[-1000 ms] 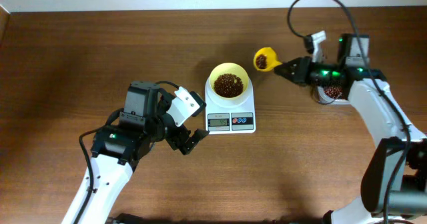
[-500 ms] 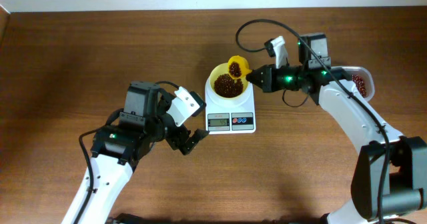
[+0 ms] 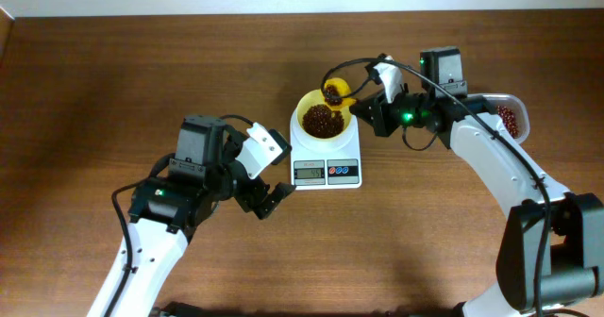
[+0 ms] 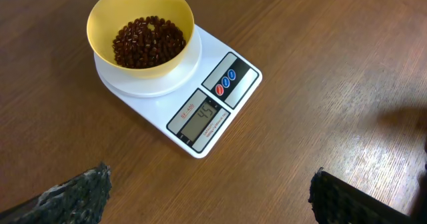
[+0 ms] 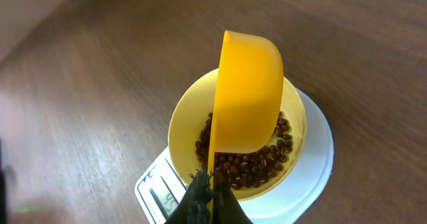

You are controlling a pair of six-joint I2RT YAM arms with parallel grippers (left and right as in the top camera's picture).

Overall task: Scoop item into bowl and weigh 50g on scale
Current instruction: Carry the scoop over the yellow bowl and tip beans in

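Many tiny red-brown beans (image 4: 148,41) filled the small pale yellow bowl (image 4: 100,24) on the white square scale (image 4: 213,101). The right gripper (image 3: 366,109) pinched a tilted yellow plastic scoop (image 5: 247,97); the left gripper (image 3: 267,202) gaped empty.

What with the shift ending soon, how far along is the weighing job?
Done: the bowl sits on the scale with beans in it, and the display seems to read 45. In hand: the right gripper, shut on the handle of the yellow scoop, tips it over the bowl. The left gripper hangs open beside the scale. Left: a small top-up to reach 50.
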